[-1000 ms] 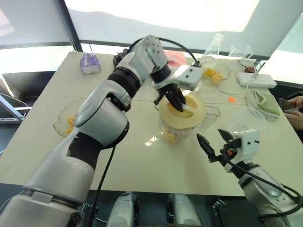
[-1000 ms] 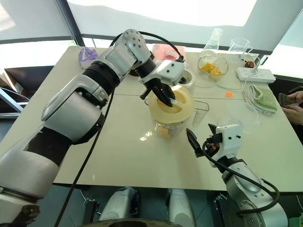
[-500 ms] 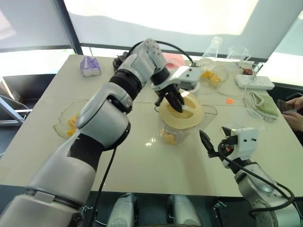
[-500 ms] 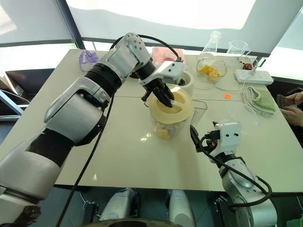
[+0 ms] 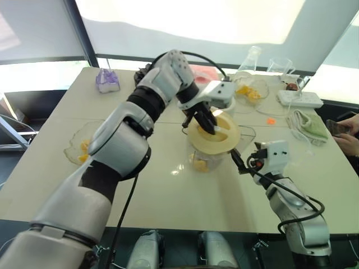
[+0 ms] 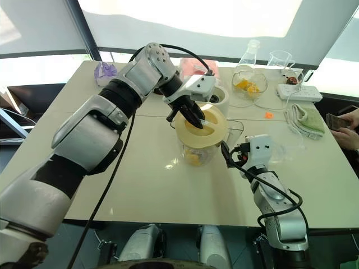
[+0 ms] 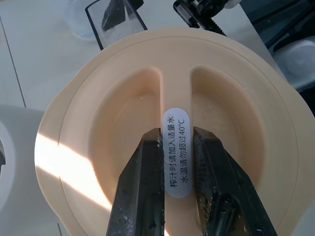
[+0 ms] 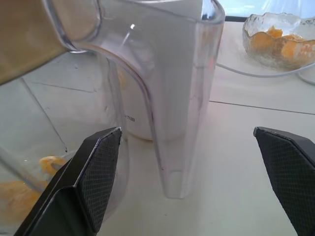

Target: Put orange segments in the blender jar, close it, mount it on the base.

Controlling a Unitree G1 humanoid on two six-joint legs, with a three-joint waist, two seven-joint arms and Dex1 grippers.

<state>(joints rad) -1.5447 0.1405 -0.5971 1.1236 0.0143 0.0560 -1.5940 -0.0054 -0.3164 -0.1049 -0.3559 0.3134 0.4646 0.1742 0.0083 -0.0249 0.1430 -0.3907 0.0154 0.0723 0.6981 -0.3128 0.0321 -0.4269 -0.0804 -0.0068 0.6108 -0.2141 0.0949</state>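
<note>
Left gripper (image 7: 176, 167) clamped on the raised middle rib of the cream lid (image 7: 98, 123), pressing from above. Lid seated on the mouth of the blender jar (image 6: 197, 147), mid-table, orange segments (image 6: 192, 158) lying at its bottom. Right gripper (image 8: 197, 196) spread wide, level, fingers either side of the jar's clear handle (image 8: 179, 103) without touching. Base (image 6: 220, 95) just behind the jar. Glass bowl (image 6: 249, 84) of segments farther back toward the right.
</note>
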